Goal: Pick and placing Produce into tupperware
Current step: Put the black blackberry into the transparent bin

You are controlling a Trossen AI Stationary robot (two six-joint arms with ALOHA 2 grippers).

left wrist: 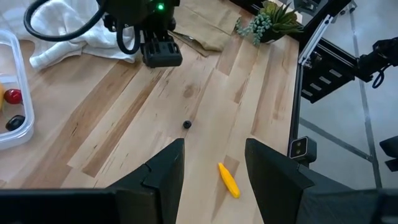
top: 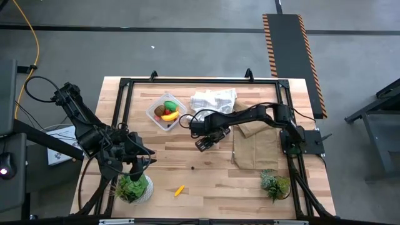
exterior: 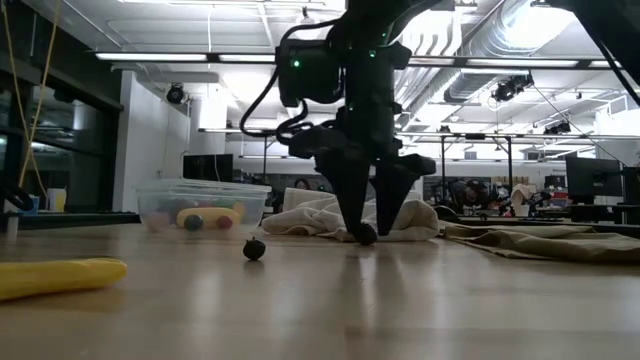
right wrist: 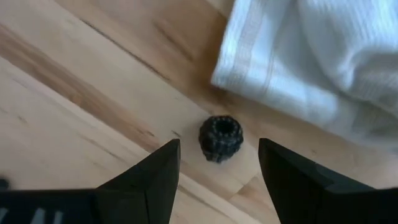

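desk (top: 206,181): bare light wood planks, black frame round the edge.
left arm: waits near the left edge, above a potted plant (top: 133,186) at the near-left corner. left gripper (left wrist: 211,163) hangs high over the desk, fingers apart, nothing between them.
right arm: reaches from the right edge toward desk centre. right gripper (right wrist: 217,163) is down at the desk surface, fingers spread wide, not clamped on anything.
brown cloth (top: 255,145): flat toward the right edge, under the right arm.
white cloth (top: 214,100): crumpled near the far edge, just beside the right gripper.
tupperware (top: 166,111): clear, far-left part of the desk, touching nothing but the desk; holds green, yellow, red and brown produce pieces.
second plant (top: 275,184): near-right corner.
yellow piece (top: 179,190): lying on its side near the near edge, well apart from both grippers.
berry at fingers (right wrist: 221,137): dark, bumpy, on the wood just beside the white cloth hem; lies ahead of the gap between the right fingertips, centred between them, touching neither.
second berry (top: 192,167): loose near desk centre, between right gripper and yellow piece.
writing: none readable.
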